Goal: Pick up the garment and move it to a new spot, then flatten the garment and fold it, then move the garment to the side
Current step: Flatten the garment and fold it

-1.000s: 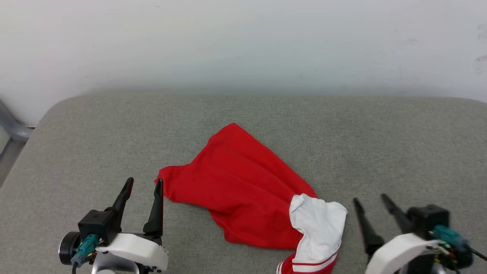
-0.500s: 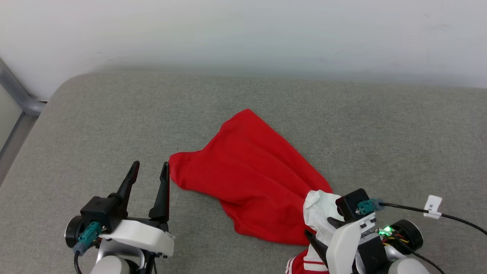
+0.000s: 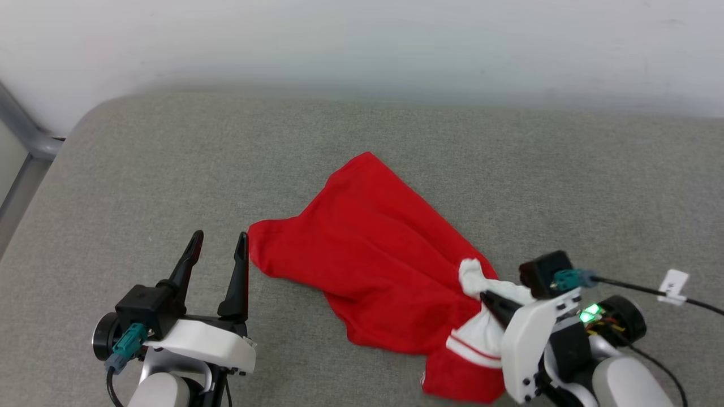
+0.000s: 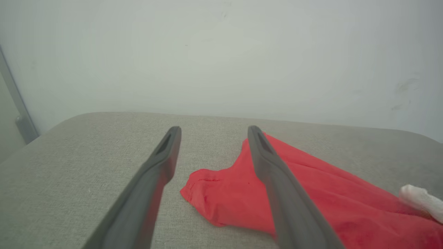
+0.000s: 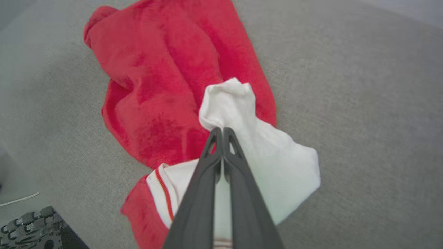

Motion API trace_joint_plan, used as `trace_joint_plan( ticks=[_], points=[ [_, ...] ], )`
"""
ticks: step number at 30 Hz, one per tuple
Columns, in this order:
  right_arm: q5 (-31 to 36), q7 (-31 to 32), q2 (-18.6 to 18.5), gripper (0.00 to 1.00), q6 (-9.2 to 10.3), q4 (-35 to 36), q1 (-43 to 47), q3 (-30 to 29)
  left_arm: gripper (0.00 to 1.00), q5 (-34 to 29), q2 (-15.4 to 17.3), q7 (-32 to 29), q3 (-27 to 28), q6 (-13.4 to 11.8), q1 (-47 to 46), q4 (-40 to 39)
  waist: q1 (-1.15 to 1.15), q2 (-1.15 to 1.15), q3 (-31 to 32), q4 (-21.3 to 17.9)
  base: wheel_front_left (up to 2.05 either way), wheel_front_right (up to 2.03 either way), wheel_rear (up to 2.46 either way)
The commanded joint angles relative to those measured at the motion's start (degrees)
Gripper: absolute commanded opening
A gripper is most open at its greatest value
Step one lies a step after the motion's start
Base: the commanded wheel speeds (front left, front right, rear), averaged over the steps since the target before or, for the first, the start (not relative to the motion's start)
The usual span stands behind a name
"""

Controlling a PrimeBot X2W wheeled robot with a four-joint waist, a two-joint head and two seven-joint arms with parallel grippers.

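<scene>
Grey woven upholstery (image 3: 141,169) lies under everything. At the left, my left gripper (image 3: 220,235) hangs with its two dark fingers spread wide and nothing between them, the inner tip just beside a red hem corner of the garment (image 3: 367,254). That shirt lies crumpled across the middle of the cushion, one point reaching back toward the pale wall (image 3: 362,39). At the right, my right gripper (image 3: 485,296) is clenched on the bunched white sleeve (image 5: 270,155) — fingers pressed together, cloth pinched at their tips.
</scene>
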State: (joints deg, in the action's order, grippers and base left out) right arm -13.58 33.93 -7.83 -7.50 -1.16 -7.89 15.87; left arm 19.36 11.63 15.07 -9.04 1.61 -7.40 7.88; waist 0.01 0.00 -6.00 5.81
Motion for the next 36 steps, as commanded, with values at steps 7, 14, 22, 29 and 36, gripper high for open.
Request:
trace_joint_plan(
  ticks=[7,14,22,29,36],
  points=[
    [3.2,-6.7,1.9,0.00,0.03,0.6,-2.0,-11.4,1.00,-1.3,-0.7,0.1,0.9,0.8,0.3,0.3,-0.01,0.00,1.2,-1.5,0.00,0.00,0.00],
    [4.9,-10.4,3.4,0.00,0.02,-5.1,-0.5,-27.1,1.00,-1.7,-1.1,0.1,1.2,1.5,0.2,0.5,-0.01,0.00,0.8,-2.0,0.00,0.00,0.00],
    [4.4,-16.3,4.6,0.00,0.02,-13.0,0.8,-38.9,1.00,-1.9,-1.5,0.1,1.6,2.2,-0.5,0.8,-0.01,0.00,0.0,-1.9,0.00,0.00,0.00],
    [3.4,-28.0,4.8,1.00,0.02,-16.3,-0.7,-37.8,1.00,-2.3,-1.5,0.1,2.3,2.4,0.4,1.2,-0.01,0.00,0.6,-2.3,0.00,0.00,0.00],
    [3.6,-40.3,4.9,1.00,0.02,-12.1,0.8,-31.4,1.00,-2.6,-1.6,0.1,2.3,2.1,1.6,1.8,-0.01,0.00,3.2,-2.4,0.00,0.00,0.00]
  ],
)
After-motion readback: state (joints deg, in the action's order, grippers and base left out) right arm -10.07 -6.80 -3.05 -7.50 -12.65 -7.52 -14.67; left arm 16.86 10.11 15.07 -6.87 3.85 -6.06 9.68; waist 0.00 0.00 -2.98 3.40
